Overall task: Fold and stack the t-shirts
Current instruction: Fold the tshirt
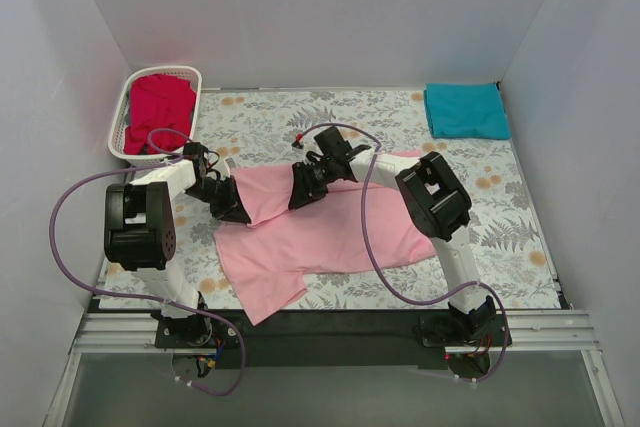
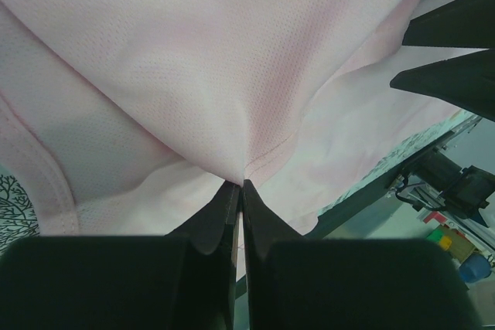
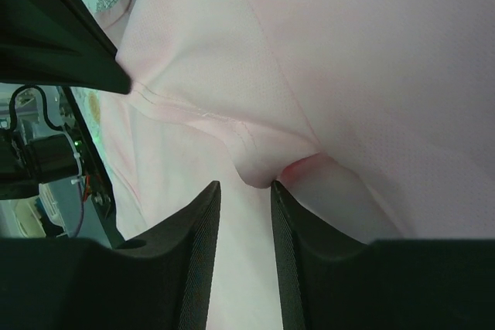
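The light pink t-shirt (image 1: 330, 232) lies spread on the middle of the table, with its upper left part folded over between my two grippers. My left gripper (image 1: 232, 205) is shut on a pinched edge of the pink cloth (image 2: 193, 75), and its fingertips meet at the hem (image 2: 241, 185). My right gripper (image 1: 303, 190) is open over the same folded part. In the right wrist view a small bulge of pink cloth (image 3: 259, 168) sits at the tips of its parted fingers (image 3: 244, 185). The teal t-shirt (image 1: 465, 110) lies folded at the back right. The bright red t-shirt (image 1: 160, 107) lies in the basket.
The white lattice basket (image 1: 123, 127) stands at the back left, close to my left arm. A flowered mat (image 1: 500, 217) covers the table. White walls close in the left, back and right. A black rail (image 1: 330, 322) runs along the near edge.
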You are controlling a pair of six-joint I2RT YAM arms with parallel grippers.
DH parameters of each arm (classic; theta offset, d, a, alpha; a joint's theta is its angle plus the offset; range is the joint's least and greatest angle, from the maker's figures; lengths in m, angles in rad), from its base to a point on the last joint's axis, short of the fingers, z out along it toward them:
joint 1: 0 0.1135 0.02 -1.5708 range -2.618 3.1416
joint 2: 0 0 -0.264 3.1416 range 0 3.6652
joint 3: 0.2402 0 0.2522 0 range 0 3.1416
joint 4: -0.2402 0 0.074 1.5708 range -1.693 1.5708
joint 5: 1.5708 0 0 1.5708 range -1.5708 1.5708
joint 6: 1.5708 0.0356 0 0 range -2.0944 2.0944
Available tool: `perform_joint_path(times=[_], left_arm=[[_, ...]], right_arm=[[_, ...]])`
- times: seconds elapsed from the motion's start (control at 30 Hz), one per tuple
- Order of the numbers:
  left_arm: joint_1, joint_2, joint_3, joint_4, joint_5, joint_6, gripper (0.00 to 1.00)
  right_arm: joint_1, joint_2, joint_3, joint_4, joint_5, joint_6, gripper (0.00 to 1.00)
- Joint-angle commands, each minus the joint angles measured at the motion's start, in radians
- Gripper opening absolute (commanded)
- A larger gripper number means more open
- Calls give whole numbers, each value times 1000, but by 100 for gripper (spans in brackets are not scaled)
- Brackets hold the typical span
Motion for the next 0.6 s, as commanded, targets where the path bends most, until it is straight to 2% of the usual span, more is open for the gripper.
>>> perform_joint_path(times=[0.0,0.17,0.2,0.27,0.57], left_arm=[[-2,-35,-6,12,4,-6,0],[-2,-38,-9,14,-1,-7,0],[-2,-38,-6,14,-1,-6,0],[-2,-38,3,5,-2,-1,0],[-2,-75,-8,1,-12,1,0]], right_arm=[[7,30,50,37,-18,21,37],[7,18,44,40,-28,26,18],[7,7,43,39,-29,27,9],[7,-8,30,39,-28,29,1],[2,-97,-36,40,-26,41,1]])
